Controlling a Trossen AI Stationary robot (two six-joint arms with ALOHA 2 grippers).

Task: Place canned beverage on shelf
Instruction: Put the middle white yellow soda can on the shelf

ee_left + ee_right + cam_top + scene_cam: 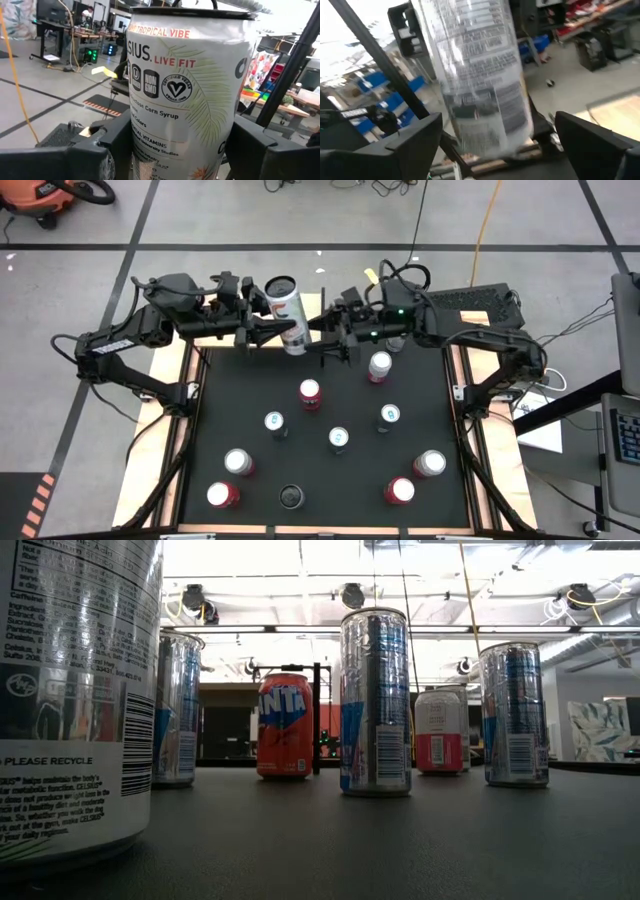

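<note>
- White can [285, 305]: held above the far edge of the black mat [250, 410], about midway along that edge, between the two grippers; it is tilted and clear of the surface
- Left gripper [272, 328]: reaches in from the far left corner and is clamped on the white can; in the left wrist view the can [185, 100] fills the gap, with each dark finger [90, 155] pressed against its side
- Right gripper [315, 338]: reaches in from the far right corner and sits just beside the same can, its jaws spread; in the right wrist view the can [480, 85] stands between the fingers [415, 145] with clear space on both sides
- Other cans on the mat: a red-topped can [310, 392] near the centre, a silver-topped can [380, 365] toward the far right, and several more spread toward the near edge, all upright and apart from one another
- Low view: a large white can [75, 690] nearest the camera, a tall silver can [375, 700] at mid-surface, and an orange can [285, 725] farther back
</note>
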